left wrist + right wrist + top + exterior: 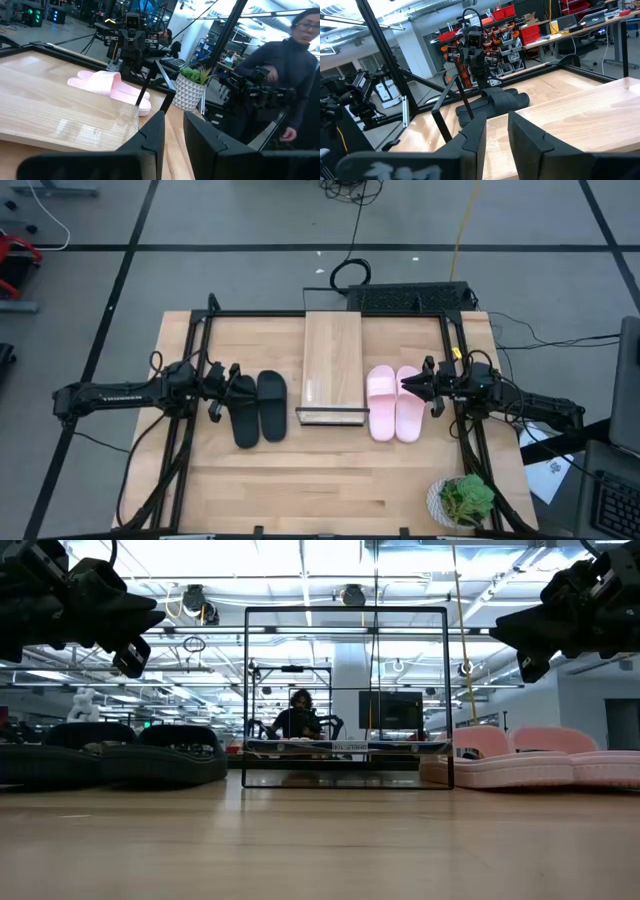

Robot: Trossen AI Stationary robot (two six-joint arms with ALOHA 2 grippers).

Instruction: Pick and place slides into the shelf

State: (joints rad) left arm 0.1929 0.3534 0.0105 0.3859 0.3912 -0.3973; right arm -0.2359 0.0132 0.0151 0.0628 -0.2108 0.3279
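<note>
The shelf [332, 367] lies mid-surface [300, 490], black slides [258, 407] on its left side and pink slides [394, 402] on its right, all flat on the wood. The left tool [236, 387] hovers above the black pair, the right tool [408, 384] beside the pink pair; both hold nothing, fingers nearly closed with a narrow gap.

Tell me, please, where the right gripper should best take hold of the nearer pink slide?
Probably the broad strap of the pink slide, coming from above: it lies flat, sole down, and the strap arches clear of the footbed, giving the right gripper an edge to pinch.
</note>
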